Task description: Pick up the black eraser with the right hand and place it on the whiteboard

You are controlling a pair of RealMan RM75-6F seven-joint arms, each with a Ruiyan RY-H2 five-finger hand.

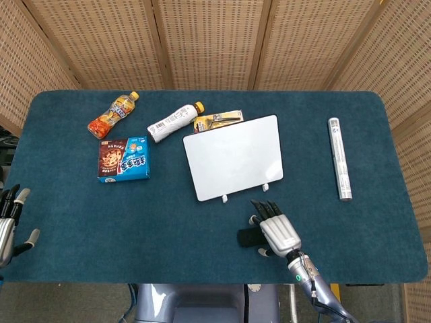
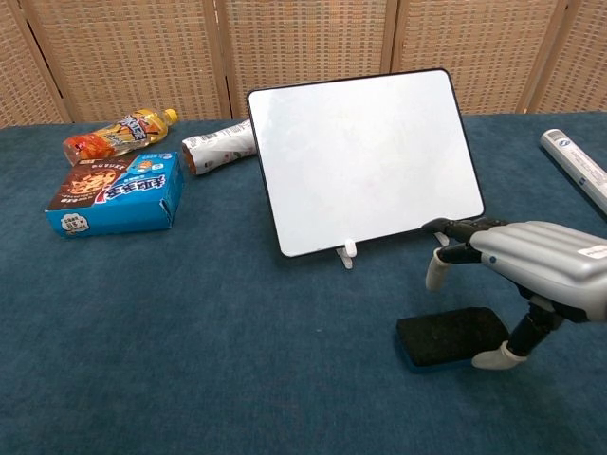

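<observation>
The black eraser (image 2: 448, 336) (image 1: 247, 237) lies flat on the blue cloth near the front edge, just in front of the whiteboard (image 2: 365, 156) (image 1: 233, 156), which stands tilted back on small white feet. My right hand (image 2: 531, 268) (image 1: 277, 232) hovers palm down over the eraser's right end, fingers spread and holding nothing; its thumb reaches down beside the eraser's right edge. My left hand (image 1: 9, 222) hovers open above the table's far left front edge, seen only in the head view.
A blue snack box (image 2: 116, 192), an orange drink bottle (image 2: 116, 134) and a white bottle (image 2: 218, 146) lie at the back left. A yellow packet (image 1: 219, 120) sits behind the whiteboard. A silver tube (image 1: 339, 158) lies at the right.
</observation>
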